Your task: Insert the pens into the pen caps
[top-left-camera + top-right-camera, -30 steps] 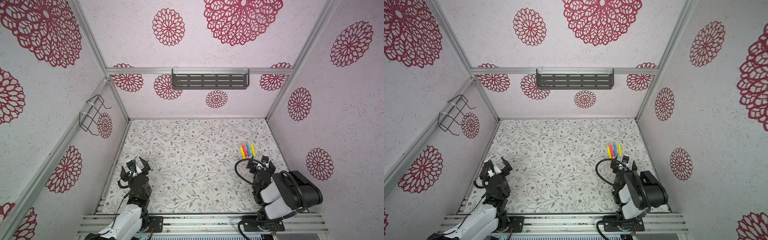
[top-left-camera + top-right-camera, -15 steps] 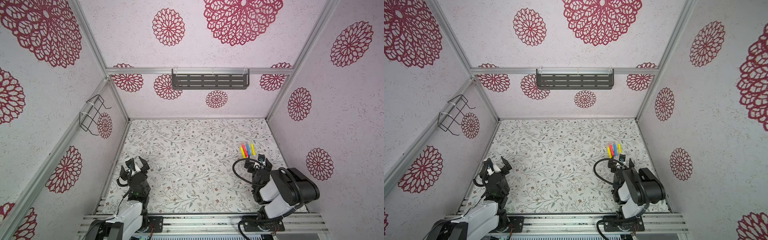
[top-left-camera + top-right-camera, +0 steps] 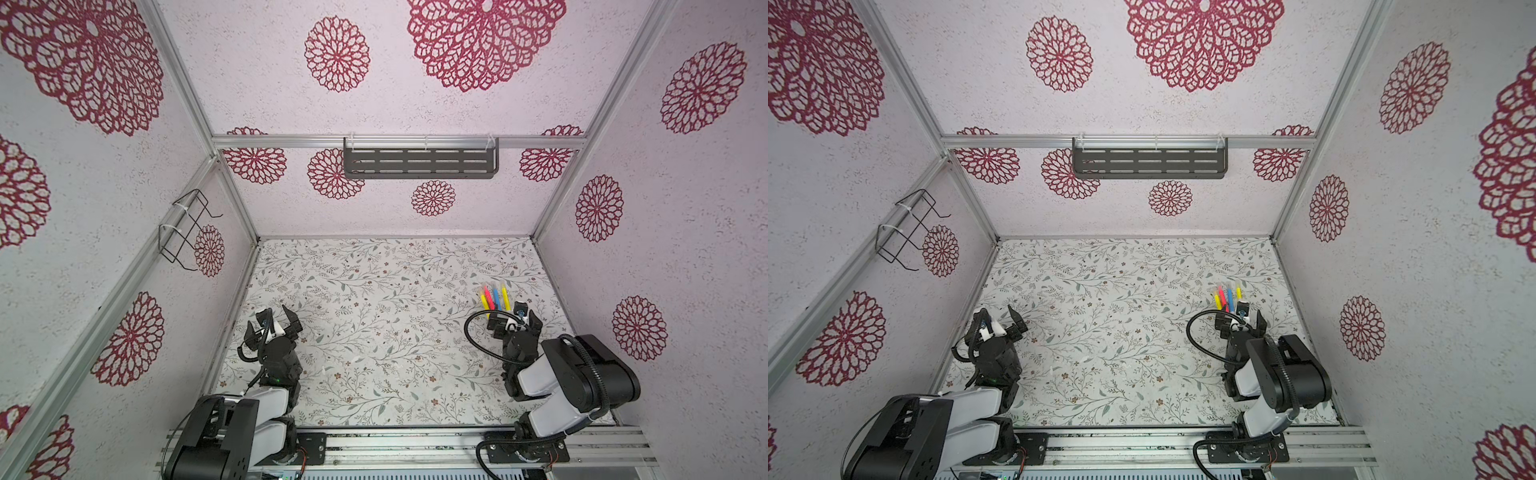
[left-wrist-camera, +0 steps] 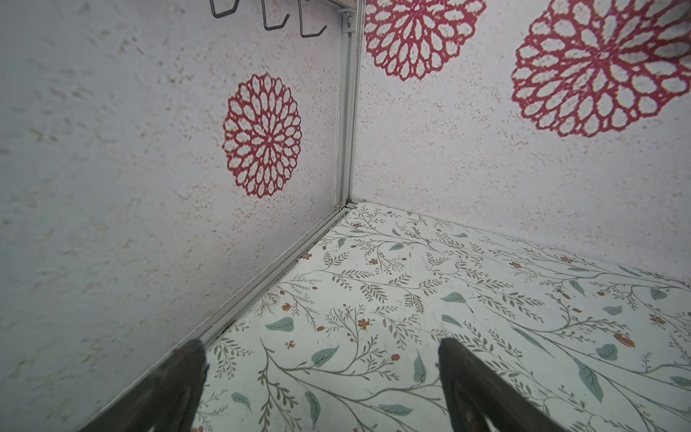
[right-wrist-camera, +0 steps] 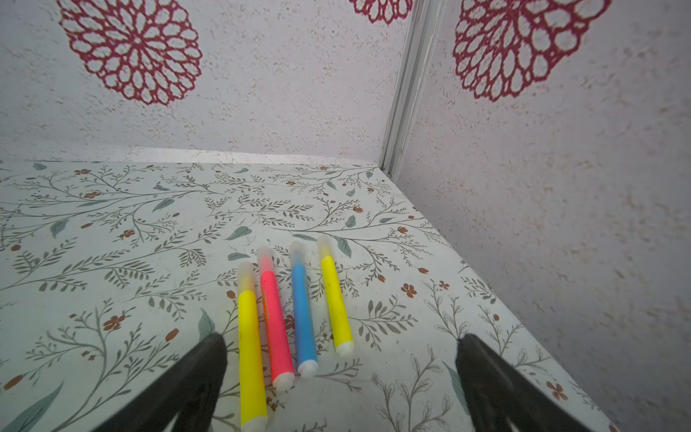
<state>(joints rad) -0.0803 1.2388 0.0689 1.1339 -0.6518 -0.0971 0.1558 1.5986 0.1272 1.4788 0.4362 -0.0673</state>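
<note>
On the left, the left gripper (image 3: 270, 326) hangs empty, fingers spread wide over the floral tabletop (image 3: 374, 332), and on the right the right gripper (image 3: 514, 323), equally wide and empty, hovers at four clear-capped pens (image 5: 303, 314) lying side by side.

A dark slotted shelf (image 3: 419, 163) hangs on the back wall (image 3: 374, 216), and a black wire rack (image 3: 185, 226) on the side wall (image 3: 104, 270), above the floral-patterned table (image 3: 374, 282).
</note>
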